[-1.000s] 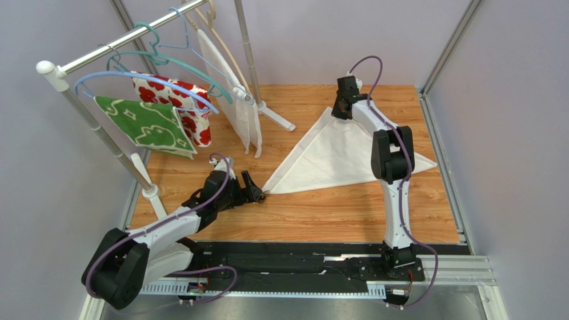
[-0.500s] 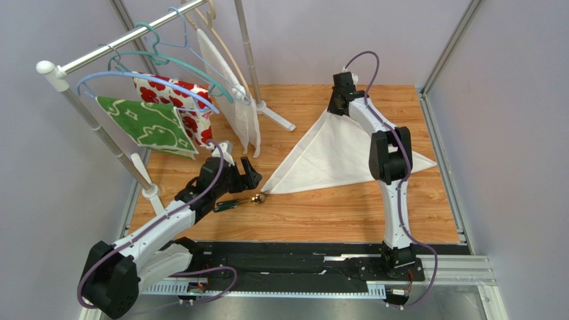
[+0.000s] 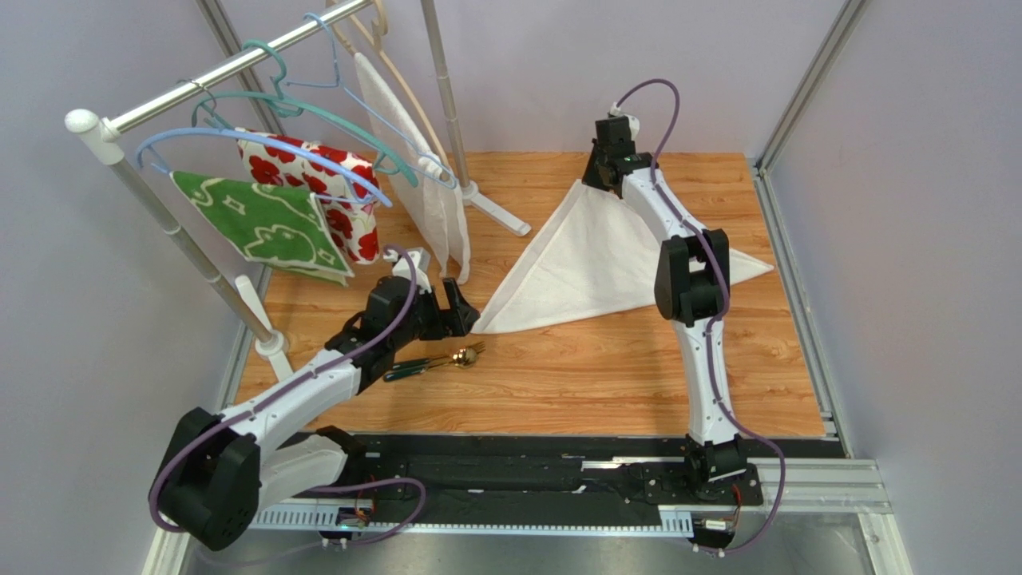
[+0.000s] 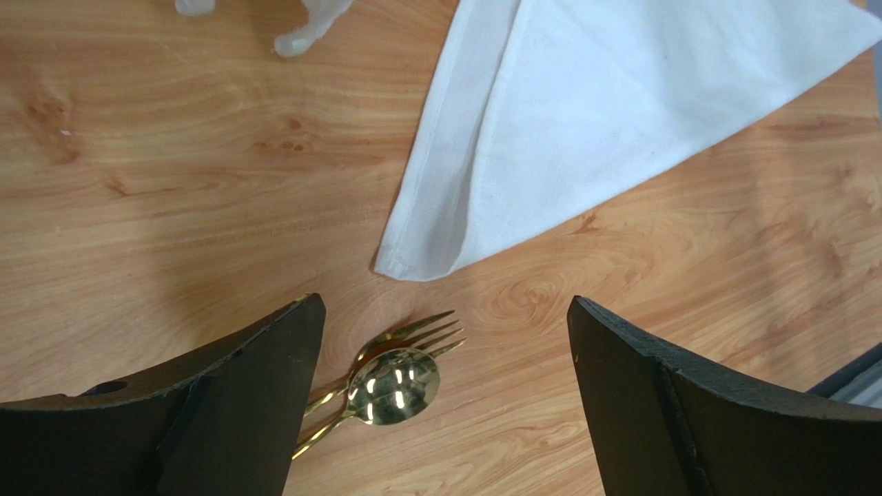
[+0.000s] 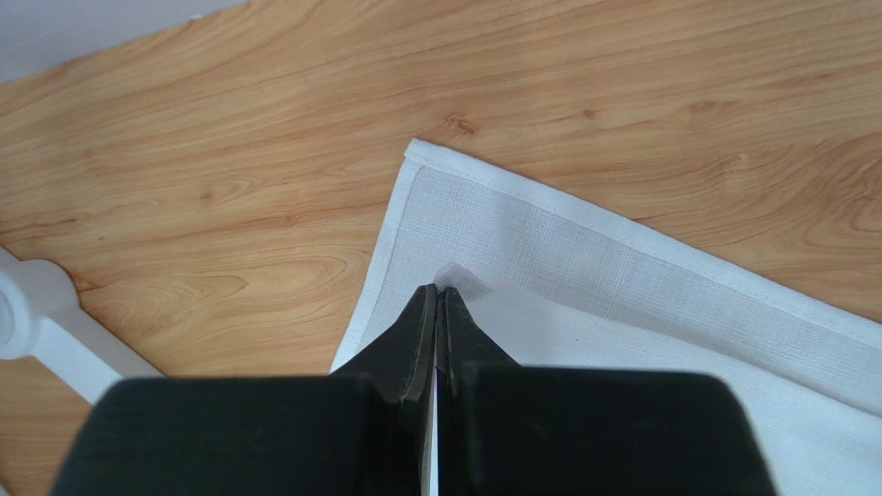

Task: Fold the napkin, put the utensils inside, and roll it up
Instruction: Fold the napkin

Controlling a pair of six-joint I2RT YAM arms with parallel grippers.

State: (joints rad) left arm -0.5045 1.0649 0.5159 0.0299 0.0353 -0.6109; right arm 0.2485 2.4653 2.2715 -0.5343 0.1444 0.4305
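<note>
The off-white napkin (image 3: 588,264) lies folded into a triangle on the wooden table, and it also shows in the left wrist view (image 4: 580,114). My right gripper (image 3: 596,180) is at its far apex, shut on the corner of the upper layer (image 5: 437,295), with the lower layer (image 5: 621,258) flat beneath. The utensils (image 3: 434,362), a gold spoon (image 4: 393,385) lying on a gold fork (image 4: 424,333), rest on the wood just near of the napkin's left tip. My left gripper (image 3: 462,314) hangs open and empty above them (image 4: 443,341).
A clothes rack stands at the far left with a green cloth (image 3: 258,222), a red-flowered cloth (image 3: 318,180) and a textured white cloth (image 3: 426,180) on hangers. Its white foot (image 3: 498,216) lies near the napkin's far apex. Grey walls close in the table.
My right gripper moved farther back and left with the napkin corner, and the napkin slid away with it. My left gripper lifted back, uncovering the utensils on the wood.
</note>
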